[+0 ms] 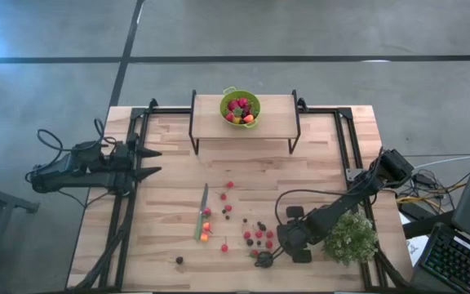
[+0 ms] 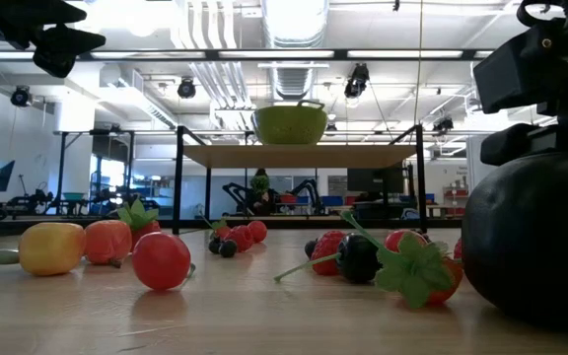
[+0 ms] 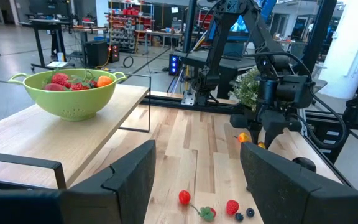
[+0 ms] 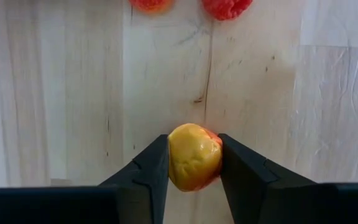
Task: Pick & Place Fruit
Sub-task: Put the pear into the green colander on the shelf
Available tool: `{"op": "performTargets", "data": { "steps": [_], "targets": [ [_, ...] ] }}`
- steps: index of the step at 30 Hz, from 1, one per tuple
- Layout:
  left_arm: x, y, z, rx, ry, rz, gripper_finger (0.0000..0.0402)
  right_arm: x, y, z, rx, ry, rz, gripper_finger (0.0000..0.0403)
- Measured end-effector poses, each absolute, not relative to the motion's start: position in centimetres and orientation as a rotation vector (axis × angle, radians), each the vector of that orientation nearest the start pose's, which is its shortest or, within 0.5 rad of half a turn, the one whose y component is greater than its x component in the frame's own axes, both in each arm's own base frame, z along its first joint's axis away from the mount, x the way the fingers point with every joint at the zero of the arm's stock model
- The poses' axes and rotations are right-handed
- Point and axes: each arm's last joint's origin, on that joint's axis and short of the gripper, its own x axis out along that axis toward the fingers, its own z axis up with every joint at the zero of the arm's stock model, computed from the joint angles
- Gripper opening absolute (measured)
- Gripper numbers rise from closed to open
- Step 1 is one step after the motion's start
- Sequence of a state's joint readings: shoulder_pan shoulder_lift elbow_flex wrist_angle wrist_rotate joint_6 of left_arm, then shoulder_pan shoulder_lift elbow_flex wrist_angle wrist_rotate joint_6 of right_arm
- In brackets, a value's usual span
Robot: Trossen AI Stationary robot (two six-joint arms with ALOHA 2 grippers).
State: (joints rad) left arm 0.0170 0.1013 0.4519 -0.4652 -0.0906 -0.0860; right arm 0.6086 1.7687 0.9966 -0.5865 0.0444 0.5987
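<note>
Small fruit pieces, mostly red, lie scattered on the wooden table point(image 1: 170, 139) around point(image 1: 247, 234); the low view shows them close up point(image 2: 161, 259). A bigger dark round fruit point(image 1: 264, 260) point(image 2: 531, 247) sits near the table's near edge. More fruit fills a green colander point(image 1: 240, 107) point(image 3: 73, 93) on a raised shelf. My right gripper point(image 1: 286, 241) point(image 4: 193, 138) points down among the scattered pieces, shut on a yellow-orange fruit. My left gripper point(image 1: 155, 162) point(image 3: 197, 149) is open and waits at the table's left edge. My right gripper pinches the yellow-orange fruit point(image 4: 194, 157) between its two fingers point(image 4: 151, 168), one on each side of it. The fingers come from above, pointing down at the table. Whether the fruit is lifted clear or rests on the wood, I cannot tell.
A slim green-handled knife point(image 1: 201, 214) lies left of the fruit, with orange pieces beside it. A bushy pale-green plant point(image 1: 351, 237) stands right next to my right arm. The black-framed shelf point(image 1: 276, 117) stands at the middle of the table's far side. Bare wood lies between shelf and fruit.
</note>
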Motion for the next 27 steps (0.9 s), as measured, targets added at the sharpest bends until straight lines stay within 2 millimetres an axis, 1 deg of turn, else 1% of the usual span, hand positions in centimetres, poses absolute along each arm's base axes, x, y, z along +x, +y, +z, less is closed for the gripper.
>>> {"op": "performTargets", "data": {
  "steps": [7,12,16,20,23,27],
  "targets": [
    [6.3,0.4,26.0,-0.082,0.110,0.112,0.0241,25.9,17.9,14.5,0.047,1.351,0.096,0.0127],
    [6.3,0.4,26.0,-0.082,0.110,0.112,0.0241,26.7,18.5,15.8,0.023,1.304,0.152,0.0112],
    [6.3,0.4,26.0,-0.082,0.110,0.112,0.0241,27.8,19.2,17.6,-0.023,1.244,0.224,0.0108],
    [6.3,0.4,26.0,-0.082,0.109,0.112,0.0241,29.3,19.4,19.8,-0.069,1.161,0.288,0.0120],
    [6.3,0.4,26.0,-0.082,0.109,0.112,0.0241,30.5,19.1,21.6,-0.102,1.093,0.319,0.0123],
    [6.3,0.4,26.0,-0.082,0.110,0.112,0.0241,32.2,18.0,24.0,-0.164,1.015,0.350,0.0111]
  ]
}}
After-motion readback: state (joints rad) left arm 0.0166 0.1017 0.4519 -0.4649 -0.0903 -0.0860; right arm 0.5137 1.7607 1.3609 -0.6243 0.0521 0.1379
